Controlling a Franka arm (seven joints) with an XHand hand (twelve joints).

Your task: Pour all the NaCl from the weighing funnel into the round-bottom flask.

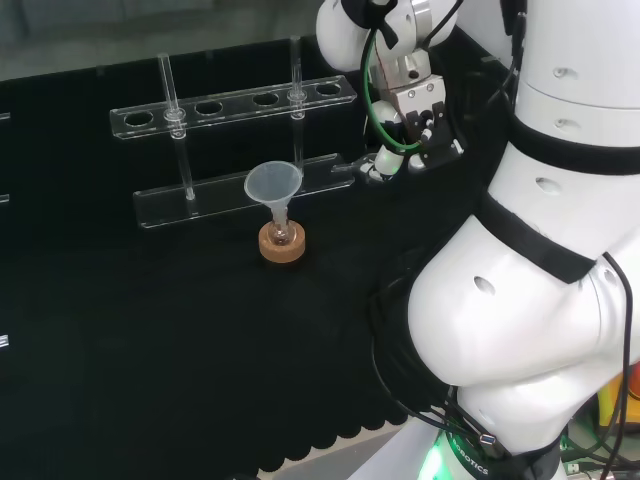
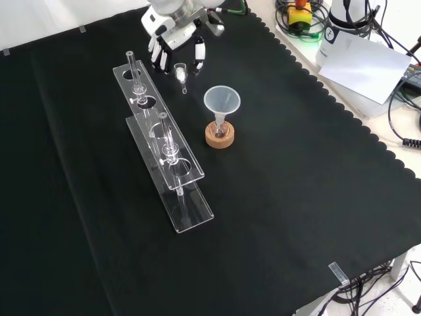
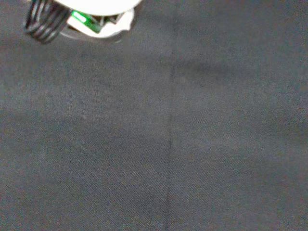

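Observation:
A small round-bottom flask [image 1: 283, 235] stands on a cork ring [image 2: 219, 137] near the middle of the cloth. A translucent plastic funnel [image 2: 222, 100] sits in the flask's neck. In the front view, the small clear weighing funnel [image 2: 181, 71], with white powder in it, is up and to the left of the flask. My hand [image 2: 172, 41] hangs over it, with fingers [image 2: 158, 60] on one side and the thumb on the other. I cannot tell whether they touch it. In the head view my hand [image 1: 386, 162] is to the right of the flask.
A clear acrylic test-tube rack [image 2: 172, 172] with a few glass tubes stands close to the left of the flask in the front view, behind it in the head view [image 1: 235, 104]. The cloth's scalloped edge [image 2: 342, 112], papers and cables lie at the front view's right.

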